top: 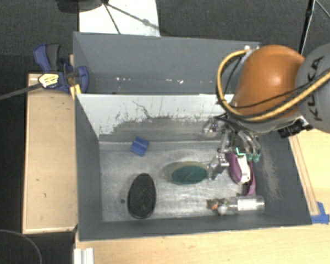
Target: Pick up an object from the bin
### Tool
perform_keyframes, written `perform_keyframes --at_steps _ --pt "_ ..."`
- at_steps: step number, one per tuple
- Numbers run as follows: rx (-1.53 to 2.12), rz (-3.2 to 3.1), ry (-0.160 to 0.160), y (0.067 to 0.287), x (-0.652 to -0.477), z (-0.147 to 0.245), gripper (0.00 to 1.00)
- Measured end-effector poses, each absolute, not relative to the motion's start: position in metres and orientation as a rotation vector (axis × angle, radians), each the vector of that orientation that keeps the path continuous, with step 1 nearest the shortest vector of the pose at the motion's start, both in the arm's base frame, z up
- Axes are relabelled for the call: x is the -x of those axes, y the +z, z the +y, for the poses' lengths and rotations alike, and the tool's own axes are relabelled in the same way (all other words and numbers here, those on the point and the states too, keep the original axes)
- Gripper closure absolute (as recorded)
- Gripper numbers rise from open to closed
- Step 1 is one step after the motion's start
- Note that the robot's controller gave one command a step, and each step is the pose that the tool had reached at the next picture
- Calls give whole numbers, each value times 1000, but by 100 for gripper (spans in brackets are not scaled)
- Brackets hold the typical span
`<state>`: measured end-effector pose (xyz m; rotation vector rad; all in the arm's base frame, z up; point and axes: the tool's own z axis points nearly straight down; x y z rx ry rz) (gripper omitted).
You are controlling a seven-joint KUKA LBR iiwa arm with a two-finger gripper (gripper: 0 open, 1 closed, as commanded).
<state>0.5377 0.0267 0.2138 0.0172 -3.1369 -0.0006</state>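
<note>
Arm: the orange-capped KUKA arm [269, 81] is leaning over the right side of the bin [88, 164].
Jaws: hanging over a purple object [243, 172], possibly plastic, near the right wall; whether released or clenched cannot be told.
Nearby: a dark green oval disc [188, 175] is lying just left, and a silver-white tube [243, 204] is resting in front.
Farther left: a black oval brush [141, 195] and a blue block [138, 146] are sitting apart.

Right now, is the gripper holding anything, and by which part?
Cannot tell: the gripper is close by a purple thing at the bin's right, with no clear hold.
</note>
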Motion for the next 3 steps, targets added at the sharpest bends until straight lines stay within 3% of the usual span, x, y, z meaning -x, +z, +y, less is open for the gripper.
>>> perform_keyframes --at_steps 1,2,3 --pt "27 -3151 -3 71 -539 35 0" --pt "63 -3148 -1 102 -555 22 0" --pt "299 -3129 -2 102 -552 24 0"
